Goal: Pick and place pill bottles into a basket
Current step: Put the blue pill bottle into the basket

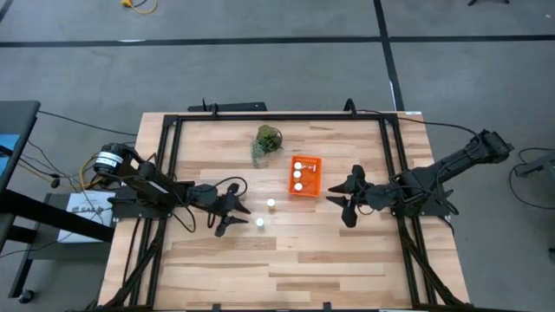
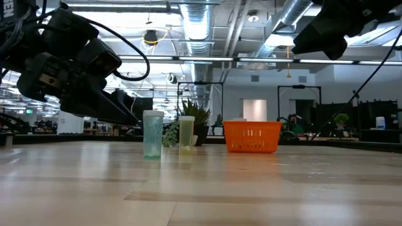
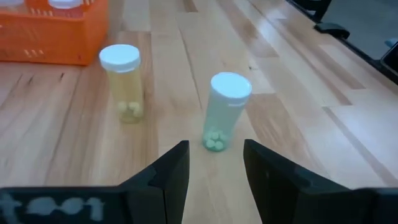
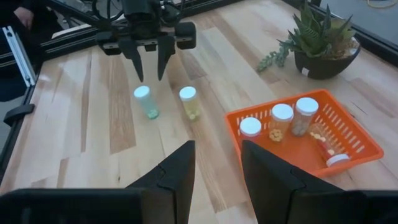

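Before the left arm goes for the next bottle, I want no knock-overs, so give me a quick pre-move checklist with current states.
1. Left hand open, lined up on the green-tinted bottle: ok.
2. Green-tinted bottle upright, capped: ok.
3. Yellow-tinted bottle stands apart from the target: ok.
4. Basket has free space; three bottles upright in it, one lying down: ok.
5. Right hand holds nothing, waiting back from the basket: ok.
6. Plant clear of the bottle-to-basket path: ok.
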You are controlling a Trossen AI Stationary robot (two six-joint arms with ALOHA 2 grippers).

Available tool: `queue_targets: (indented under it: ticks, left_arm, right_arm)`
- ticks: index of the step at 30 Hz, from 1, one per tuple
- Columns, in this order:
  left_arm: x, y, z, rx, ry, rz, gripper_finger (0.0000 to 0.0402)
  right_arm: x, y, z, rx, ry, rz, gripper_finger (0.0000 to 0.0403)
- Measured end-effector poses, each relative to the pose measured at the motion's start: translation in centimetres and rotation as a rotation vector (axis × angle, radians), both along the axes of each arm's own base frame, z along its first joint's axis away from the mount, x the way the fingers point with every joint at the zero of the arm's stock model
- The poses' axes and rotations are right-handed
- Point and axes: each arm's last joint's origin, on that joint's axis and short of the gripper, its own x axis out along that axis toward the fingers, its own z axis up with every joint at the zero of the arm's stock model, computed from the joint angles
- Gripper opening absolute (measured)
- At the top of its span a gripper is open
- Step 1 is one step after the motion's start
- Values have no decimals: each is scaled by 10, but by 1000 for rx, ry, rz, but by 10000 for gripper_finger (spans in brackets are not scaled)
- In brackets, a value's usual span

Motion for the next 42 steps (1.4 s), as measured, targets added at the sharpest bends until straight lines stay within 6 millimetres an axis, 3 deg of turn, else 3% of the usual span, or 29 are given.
queue_targets:
  ticks: [15,26,35,42]
  left_arm:
    - [6,-8,2,30,19,17,191]
    - [16,-10,6,70,21,10,197]
    - [35,-14,-19,75,99,-11,197]
    - [41,-11,-19,48,49,-28,197]
  right_arm:
    - [-1,0,-1,-9,15,2,123]
    - [-1,0,-1,-21,16,10,123]
    - [-1,0,-1,-21,16,10,123]
    - [-1,1,-1,-19,17,18,123]
